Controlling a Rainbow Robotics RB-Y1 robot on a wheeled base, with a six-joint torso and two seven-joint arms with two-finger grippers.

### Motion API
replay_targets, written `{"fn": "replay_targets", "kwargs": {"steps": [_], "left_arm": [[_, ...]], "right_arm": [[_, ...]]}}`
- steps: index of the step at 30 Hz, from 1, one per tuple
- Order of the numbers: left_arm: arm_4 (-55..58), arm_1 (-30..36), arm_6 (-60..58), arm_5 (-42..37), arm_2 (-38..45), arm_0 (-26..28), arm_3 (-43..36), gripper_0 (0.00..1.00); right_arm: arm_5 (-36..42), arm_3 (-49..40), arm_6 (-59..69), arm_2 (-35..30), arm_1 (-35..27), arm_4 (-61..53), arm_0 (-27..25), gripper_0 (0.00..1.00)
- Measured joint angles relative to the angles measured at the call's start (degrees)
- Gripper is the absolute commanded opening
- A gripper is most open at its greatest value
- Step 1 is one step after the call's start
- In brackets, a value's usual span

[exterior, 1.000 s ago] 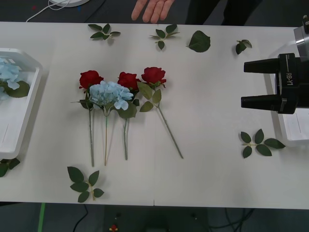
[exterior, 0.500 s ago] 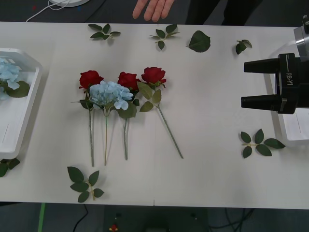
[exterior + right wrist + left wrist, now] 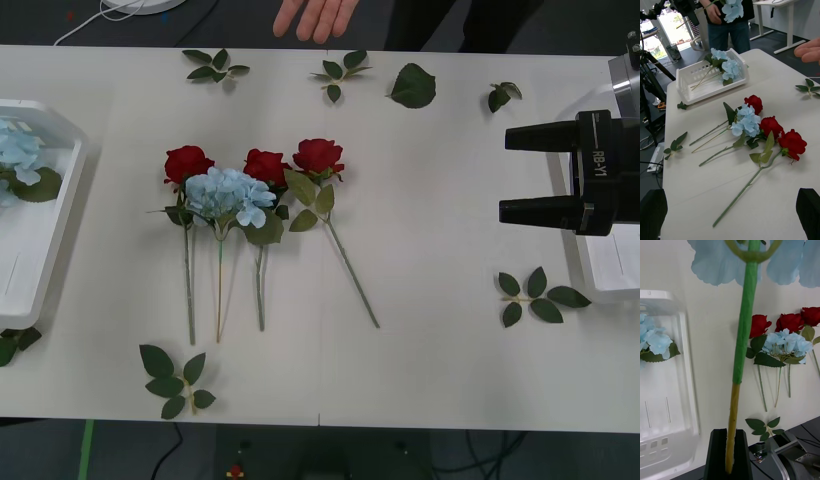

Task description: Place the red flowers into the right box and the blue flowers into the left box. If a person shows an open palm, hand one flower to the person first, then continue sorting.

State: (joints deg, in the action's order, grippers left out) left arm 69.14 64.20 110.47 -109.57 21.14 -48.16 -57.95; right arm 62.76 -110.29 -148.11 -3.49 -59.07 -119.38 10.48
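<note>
Three red flowers [image 3: 265,165] lie side by side mid-table with a blue flower [image 3: 230,195] resting across them, also seen from the right wrist as red flowers [image 3: 771,126] and blue flower [image 3: 747,120]. My left gripper [image 3: 729,461] is shut on the stem of another blue flower [image 3: 746,315], held above the table beside the left box [image 3: 688,390]. That left box [image 3: 60,230] holds blue flowers [image 3: 18,150]. My right gripper [image 3: 505,174] hangs open over the table's right side, in front of the right box [image 3: 610,265]. A person's open palm [image 3: 315,18] reaches over the far edge.
Loose green leaf sprigs are scattered along the far edge [image 3: 412,87], near the right box [image 3: 538,296] and by the front edge [image 3: 175,378]. Bare table lies between the roses and my right gripper.
</note>
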Motion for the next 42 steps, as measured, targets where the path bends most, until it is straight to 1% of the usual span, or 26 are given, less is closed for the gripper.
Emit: {"fn": "replay_targets", "kwargs": {"steps": [35, 40, 42], "left_arm": [[0.0, 0.0, 0.0, 0.0, 0.0, 0.0, 0.0, 0.00], [0.0, 0.0, 0.0, 0.0, 0.0, 0.0, 0.0, 0.00], [0.0, 0.0, 0.0, 0.0, 0.0, 0.0, 0.0, 0.00]], "right_arm": [[0.0, 0.0, 0.0, 0.0, 0.0, 0.0, 0.0, 1.00], [0.1, 0.7, 0.0, 0.5, 0.1, 0.1, -2.3, 1.00], [0.1, 0.9, 0.4, 0.5, 0.1, 0.8, -2.4, 1.00]]}}
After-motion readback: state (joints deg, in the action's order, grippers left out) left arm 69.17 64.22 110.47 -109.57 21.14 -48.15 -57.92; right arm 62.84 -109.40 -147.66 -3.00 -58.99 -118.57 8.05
